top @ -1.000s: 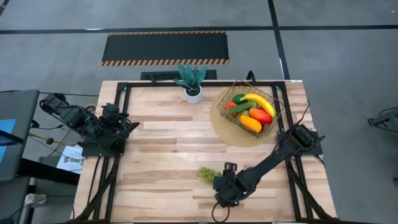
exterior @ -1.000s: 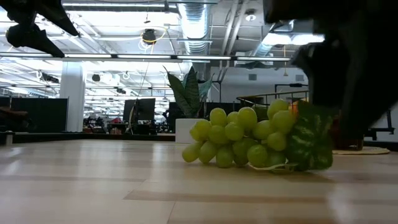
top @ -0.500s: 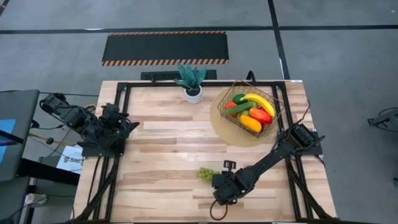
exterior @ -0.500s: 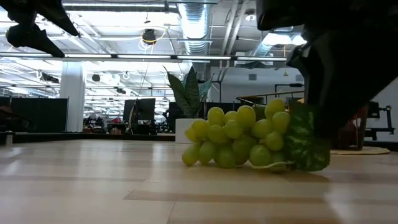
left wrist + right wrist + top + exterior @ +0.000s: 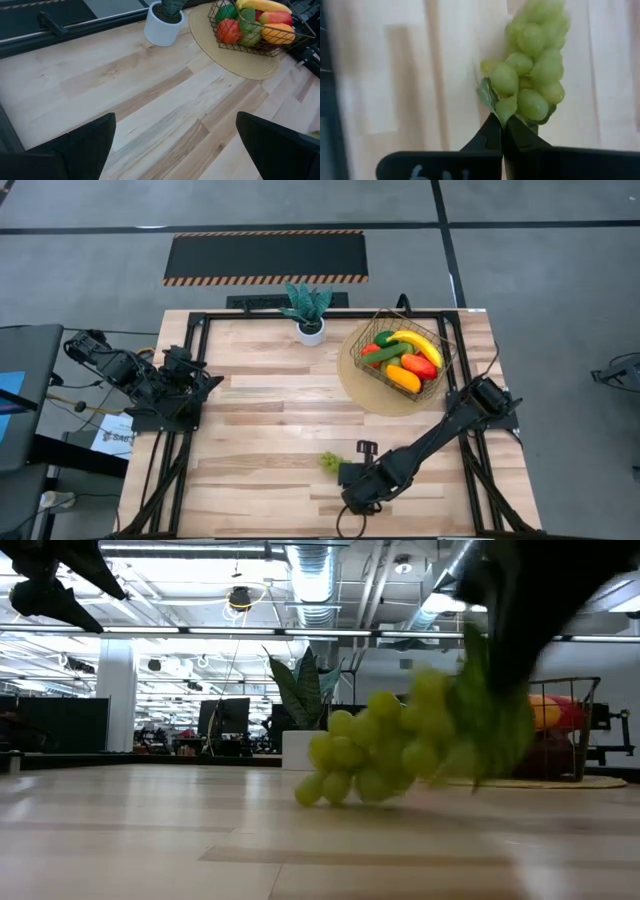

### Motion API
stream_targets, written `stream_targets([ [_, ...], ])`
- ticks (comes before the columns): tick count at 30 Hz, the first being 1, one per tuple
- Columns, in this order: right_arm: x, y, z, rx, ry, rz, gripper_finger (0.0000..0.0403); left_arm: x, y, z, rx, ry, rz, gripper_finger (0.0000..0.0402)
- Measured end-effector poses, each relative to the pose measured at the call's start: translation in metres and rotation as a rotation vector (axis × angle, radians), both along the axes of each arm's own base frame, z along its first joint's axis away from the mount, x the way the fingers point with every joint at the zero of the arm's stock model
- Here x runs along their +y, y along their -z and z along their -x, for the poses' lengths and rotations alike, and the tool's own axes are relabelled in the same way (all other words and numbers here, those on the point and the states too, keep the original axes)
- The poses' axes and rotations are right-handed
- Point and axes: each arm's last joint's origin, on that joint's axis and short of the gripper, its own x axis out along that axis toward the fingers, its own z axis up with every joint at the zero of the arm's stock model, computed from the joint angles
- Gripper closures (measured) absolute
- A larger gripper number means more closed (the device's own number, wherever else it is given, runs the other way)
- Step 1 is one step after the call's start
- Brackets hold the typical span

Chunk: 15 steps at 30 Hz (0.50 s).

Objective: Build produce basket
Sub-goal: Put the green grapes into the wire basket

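A bunch of green grapes (image 5: pixel 329 461) with a green leaf (image 5: pixel 492 730) is near the table's front edge. My right gripper (image 5: pixel 502 131) is shut on its leaf end; in the high view it (image 5: pixel 346 471) is just right of the bunch. The gold wire basket (image 5: pixel 437 345) stands on a round tan mat at the far right and holds a banana (image 5: pixel 418 343), peppers and other produce. My left gripper (image 5: pixel 175 150) hangs open over the table's left side (image 5: pixel 205 383), touching nothing. My right gripper pinches the bunch's leafy end (image 5: pixel 506 109) between its two fingertips. It comes from above, slanting down. The bunch (image 5: pixel 385 750) hangs tilted, leaf end high and far end low; whether the lowest grapes (image 5: pixel 318 788) touch the table I cannot tell.
A spiky green plant in a white pot (image 5: pixel 309 311) stands at the table's far edge, left of the round mat (image 5: pixel 365 395). Bare wooden tabletop (image 5: pixel 270 410) lies between the grapes and the basket.
My right gripper has shut on the leaf end of the grapes and risen. That end has come up off the table, so the bunch now tilts, its other end staying low. In the high view the bunch is in nearly the same place.
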Motion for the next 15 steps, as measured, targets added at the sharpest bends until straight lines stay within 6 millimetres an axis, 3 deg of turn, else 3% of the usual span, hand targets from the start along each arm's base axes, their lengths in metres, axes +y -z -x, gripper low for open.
stream_targets([
  [7, -0.017, -0.071, 0.008, -0.147, 0.023, 0.02, 0.0399, 0.0, 0.0, 0.0, -0.001, -0.001, -0.001, 0.0003],
  [15, -0.07, -0.145, 0.04, -0.364, 0.181, 0.119, 0.04, 0.0, 0.0, 0.0, -0.011, -0.01, -0.015, 0.0003],
])
